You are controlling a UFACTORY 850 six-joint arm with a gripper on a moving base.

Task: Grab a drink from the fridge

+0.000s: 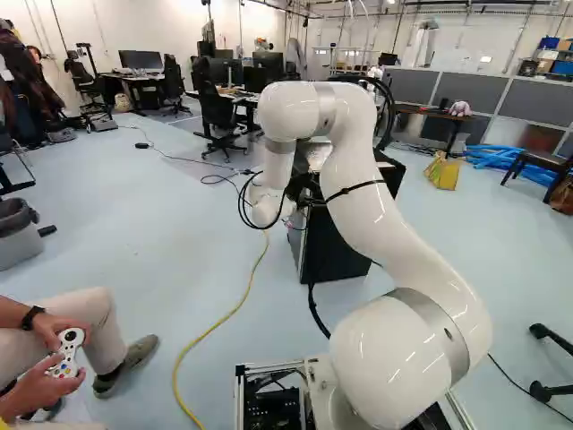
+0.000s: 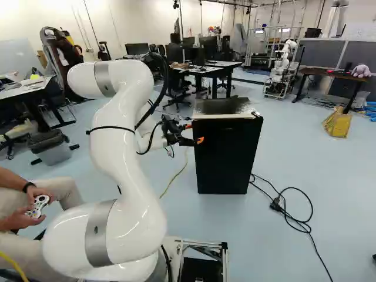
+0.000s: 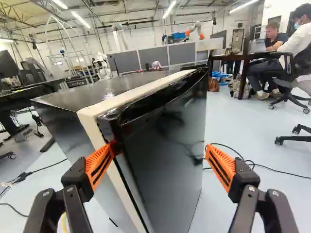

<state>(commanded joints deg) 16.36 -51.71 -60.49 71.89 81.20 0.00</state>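
Observation:
In the right base view my gripper stands at the near upper side edge of the small black fridge. The wrist view shows the gripper open, its orange-padded fingers wide apart. One fingertip is at the upper corner of the fridge door, by the pale seam along its edge; whether it touches is unclear. The other finger stands out beyond the door's far side, with nothing against it. The door looks closed, and no drink is visible. The arm partly covers the fridge in the left base view.
A seated person with a controller is close at the left of the base. A yellow cable and black cables lie on the floor. Another robot, desks and a yellow bag stand farther back.

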